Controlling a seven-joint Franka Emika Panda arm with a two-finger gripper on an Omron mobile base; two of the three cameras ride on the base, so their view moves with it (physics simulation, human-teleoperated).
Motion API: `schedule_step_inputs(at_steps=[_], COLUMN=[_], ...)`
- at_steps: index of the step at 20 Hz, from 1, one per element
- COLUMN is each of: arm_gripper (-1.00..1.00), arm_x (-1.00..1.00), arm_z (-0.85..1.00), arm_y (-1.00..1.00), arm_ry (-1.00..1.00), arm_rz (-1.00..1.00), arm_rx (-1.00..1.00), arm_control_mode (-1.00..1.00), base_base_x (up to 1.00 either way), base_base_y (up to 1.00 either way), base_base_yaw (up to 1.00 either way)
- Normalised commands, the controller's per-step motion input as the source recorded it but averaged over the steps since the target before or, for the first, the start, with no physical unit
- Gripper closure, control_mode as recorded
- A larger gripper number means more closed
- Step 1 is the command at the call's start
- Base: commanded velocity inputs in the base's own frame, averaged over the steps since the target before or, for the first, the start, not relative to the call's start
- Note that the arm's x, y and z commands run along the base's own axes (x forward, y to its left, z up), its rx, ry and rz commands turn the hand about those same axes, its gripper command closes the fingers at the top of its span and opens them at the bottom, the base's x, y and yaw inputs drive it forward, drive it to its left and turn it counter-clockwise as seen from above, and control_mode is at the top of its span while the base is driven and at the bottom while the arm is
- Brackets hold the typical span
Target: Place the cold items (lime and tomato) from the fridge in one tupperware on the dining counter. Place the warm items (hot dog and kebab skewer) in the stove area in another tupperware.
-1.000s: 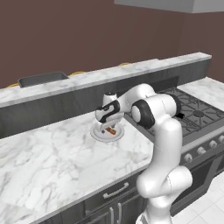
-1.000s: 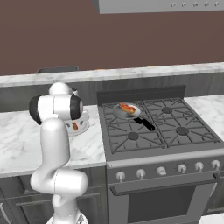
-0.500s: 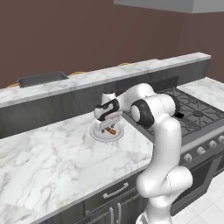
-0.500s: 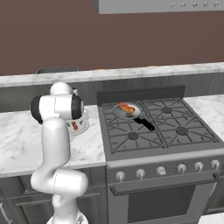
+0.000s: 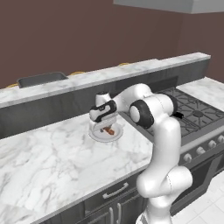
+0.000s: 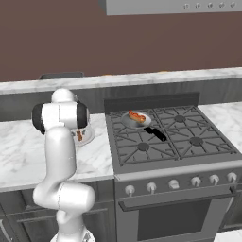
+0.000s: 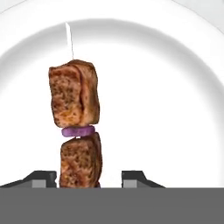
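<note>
The skewer (image 7: 78, 131) lies on a white plate (image 7: 175, 109) on the desk (image 5: 52, 162), just left of the stove (image 6: 165, 137). In the hand view its long axis runs from the bottom edge up toward the bare stick tip, passing between the 2 dark fingertips (image 7: 41, 178), so the closing line crosses the skewer square on. The lower meat block sits closer to the left tip than to the right one, leaving a clear gap on the right side.

The end effector (image 7: 89, 179) points straight down over the plate and is low above it in the left base view. Its jaws stand partly spread, straddling the lower meat block; whether either pad touches the meat I cannot tell, and the skewer looks to be resting on the plate, not lifted.

The hot dog (image 6: 136, 116) sits in a pan (image 6: 142, 122) on the stove, well apart from the end effector.

My reading: the grasp on the skewer is under way, not finished.
</note>
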Motion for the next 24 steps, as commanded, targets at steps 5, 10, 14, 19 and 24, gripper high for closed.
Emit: schedule_step_inputs(at_steps=[5,10,14,19,24], arm_gripper=[1.00,1.00,1.00,1.00,1.00], arm_x=[-0.58,-0.68,-0.59,-0.73,-0.58], arm_z=[-0.31,0.00,0.06,0.48,0.81], arm_y=[0.05,-0.03,-0.10,-0.41,-0.65], arm_ry=[0.00,0.00,-0.01,-0.09,-0.01], arm_rz=[-0.16,-0.23,-0.25,-0.29,-0.33], arm_rx=[0.04,0.13,0.13,0.02,0.10], arm_control_mode=[-1.00,-1.00,-1.00,-1.00,-1.00], base_base_x=[0.00,0.00,0.00,0.00,0.00], base_base_y=[0.00,0.00,0.00,0.00,0.00], base_base_yaw=[0.00,0.00,0.00,0.00,0.00])
